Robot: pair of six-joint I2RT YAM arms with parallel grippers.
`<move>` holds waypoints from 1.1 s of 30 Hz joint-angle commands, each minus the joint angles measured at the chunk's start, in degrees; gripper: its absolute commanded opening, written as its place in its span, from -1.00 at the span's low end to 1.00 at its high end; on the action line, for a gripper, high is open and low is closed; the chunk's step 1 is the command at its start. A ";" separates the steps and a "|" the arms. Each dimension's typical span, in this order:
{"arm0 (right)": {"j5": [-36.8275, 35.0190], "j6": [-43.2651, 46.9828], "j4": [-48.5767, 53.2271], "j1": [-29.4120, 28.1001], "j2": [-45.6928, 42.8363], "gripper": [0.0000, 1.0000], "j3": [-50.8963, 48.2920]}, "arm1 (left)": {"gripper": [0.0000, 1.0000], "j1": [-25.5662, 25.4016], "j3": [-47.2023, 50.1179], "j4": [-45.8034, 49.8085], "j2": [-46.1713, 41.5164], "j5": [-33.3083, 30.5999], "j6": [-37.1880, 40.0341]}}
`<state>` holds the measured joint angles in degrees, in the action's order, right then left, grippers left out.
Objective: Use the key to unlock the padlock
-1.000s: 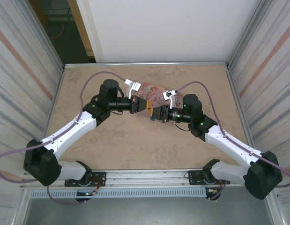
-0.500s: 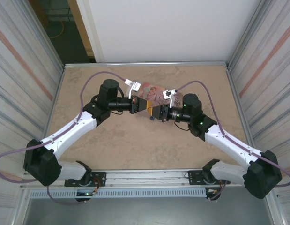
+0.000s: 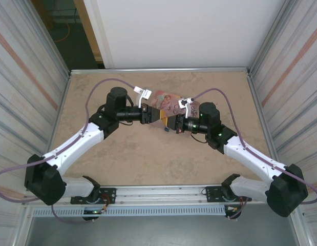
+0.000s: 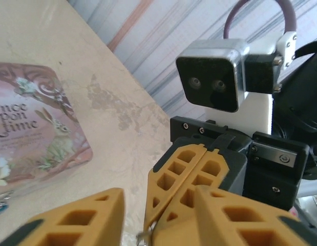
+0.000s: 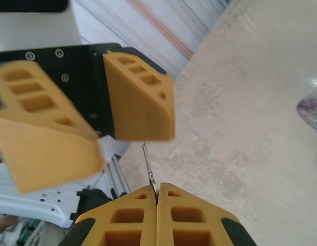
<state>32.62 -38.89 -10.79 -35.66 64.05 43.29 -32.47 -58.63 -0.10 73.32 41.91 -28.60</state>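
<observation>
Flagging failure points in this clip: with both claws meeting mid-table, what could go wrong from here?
First, the right claw pinches the thin key at its fingertips alone, so it may twist or drop. Second, the open left claw sits very close opposite, so their fingers could collide.

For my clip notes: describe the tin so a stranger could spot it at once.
On the tan table, look beyond where the left gripper faces the right gripper. The tin lies flat there: pink, round-cornered, with a rabbit and curly lettering, unlike the orange fingers.
</observation>
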 commanded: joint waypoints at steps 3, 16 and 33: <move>-3.27 4.17 6.52 0.88 -1.30 -1.00 0.47 | 0.10 2.89 3.74 1.37 -5.94 -7.01 0.96; 4.34 -0.48 -2.14 14.50 3.08 -1.00 -8.48 | 0.32 4.15 12.79 5.30 -0.90 -14.53 8.32; 13.69 -2.23 -15.15 25.19 19.03 -1.00 -8.93 | 0.42 -1.72 4.70 -0.10 19.70 -13.97 16.01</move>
<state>44.21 -41.52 -23.03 -11.07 81.58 32.73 -34.15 -51.81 2.70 91.05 27.35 -14.98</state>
